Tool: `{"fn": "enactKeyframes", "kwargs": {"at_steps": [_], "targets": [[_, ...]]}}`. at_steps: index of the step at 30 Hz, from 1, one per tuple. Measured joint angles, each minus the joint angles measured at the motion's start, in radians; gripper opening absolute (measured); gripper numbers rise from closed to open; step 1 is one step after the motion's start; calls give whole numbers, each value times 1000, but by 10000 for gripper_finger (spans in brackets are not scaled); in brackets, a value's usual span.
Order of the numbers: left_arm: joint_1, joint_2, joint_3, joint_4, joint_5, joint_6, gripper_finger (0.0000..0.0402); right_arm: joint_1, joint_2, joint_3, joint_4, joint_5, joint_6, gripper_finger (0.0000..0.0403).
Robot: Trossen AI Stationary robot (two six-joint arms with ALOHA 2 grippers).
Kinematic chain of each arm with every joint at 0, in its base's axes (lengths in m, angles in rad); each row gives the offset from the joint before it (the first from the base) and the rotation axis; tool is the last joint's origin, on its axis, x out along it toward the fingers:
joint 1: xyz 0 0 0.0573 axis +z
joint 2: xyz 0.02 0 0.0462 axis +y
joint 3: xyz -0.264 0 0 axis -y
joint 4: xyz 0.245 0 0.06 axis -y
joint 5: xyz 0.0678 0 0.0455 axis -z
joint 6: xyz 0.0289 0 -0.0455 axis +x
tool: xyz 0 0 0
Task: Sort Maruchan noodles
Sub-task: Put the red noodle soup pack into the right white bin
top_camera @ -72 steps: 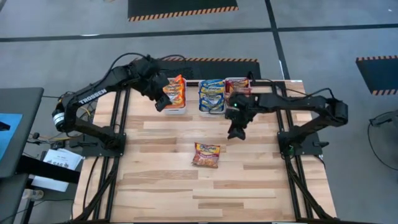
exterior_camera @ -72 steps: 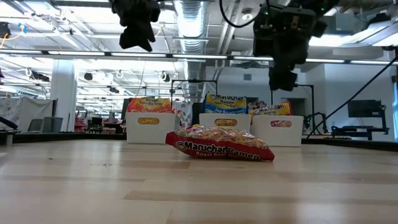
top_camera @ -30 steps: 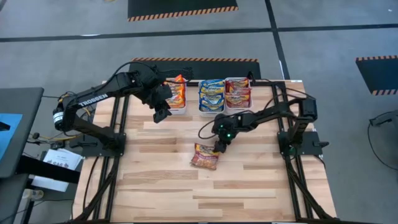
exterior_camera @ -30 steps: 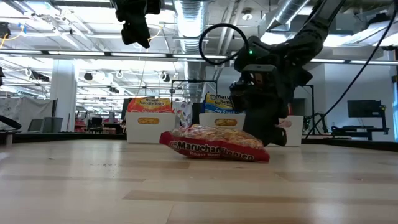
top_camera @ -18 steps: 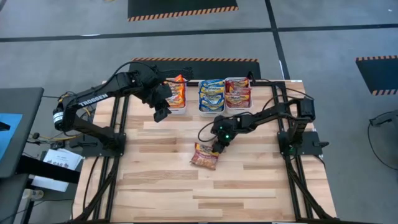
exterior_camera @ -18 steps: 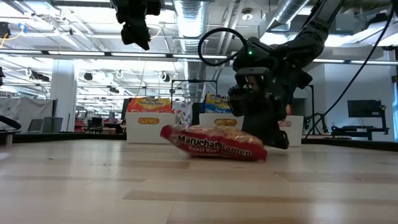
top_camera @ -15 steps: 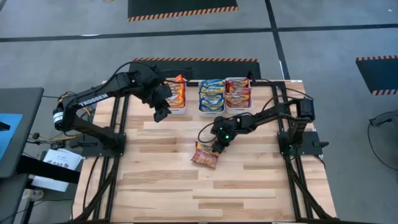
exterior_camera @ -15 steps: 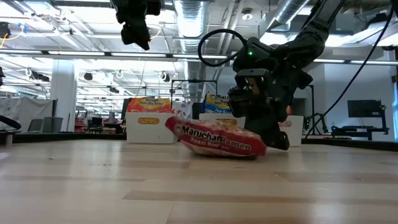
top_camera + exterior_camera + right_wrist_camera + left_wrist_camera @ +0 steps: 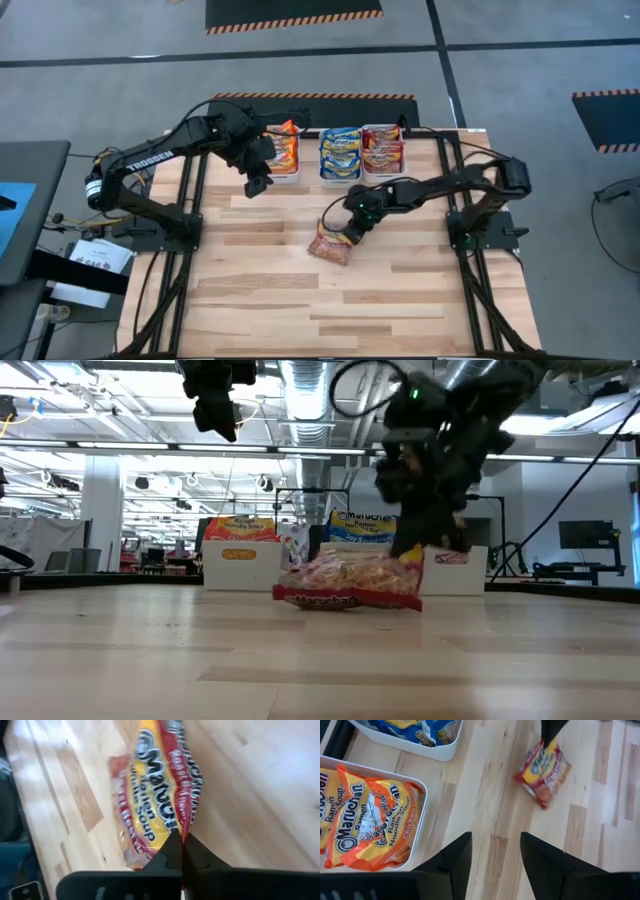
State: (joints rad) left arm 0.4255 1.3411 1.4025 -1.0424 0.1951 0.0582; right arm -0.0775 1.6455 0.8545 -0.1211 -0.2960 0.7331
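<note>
The right pincer (image 9: 347,230) is closed on one edge of a red noodle packet (image 9: 329,246), which hangs tilted with its far edge on or just above the wooden surface (image 9: 280,300), in front of the three white bins (image 9: 341,170). The left pincer (image 9: 254,185) hovers open and empty just in front of the bin of orange packets (image 9: 283,148).
</note>
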Motion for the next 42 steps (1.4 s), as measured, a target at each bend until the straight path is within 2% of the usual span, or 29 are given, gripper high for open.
{"fn": "enactKeyframes", "kwargs": {"at_steps": [7, 14, 26, 32, 38, 42], "targets": [[0, 0, 0, 0, 0, 36, 153, -6, -151, 19, -177, 148, -24, 5], [0, 0, 0, 2, -14, 34, 153, -33, -281, 20, -283, 239, -51, 5], [1, 0, 0, 8, -124, 26, 152, -131, -530, 21, -513, 259, -120, 5], [13, 0, 0, 29, -167, -18, 152, -213, -650, 21, -525, 275, -145, 5], [40, 0, 0, 56, -181, -18, 152, -300, -692, 39, -537, 274, -240, 5], [54, 0, 0, 73, -177, -18, 152, -360, -665, 126, -560, 274, -380, 5]]}}
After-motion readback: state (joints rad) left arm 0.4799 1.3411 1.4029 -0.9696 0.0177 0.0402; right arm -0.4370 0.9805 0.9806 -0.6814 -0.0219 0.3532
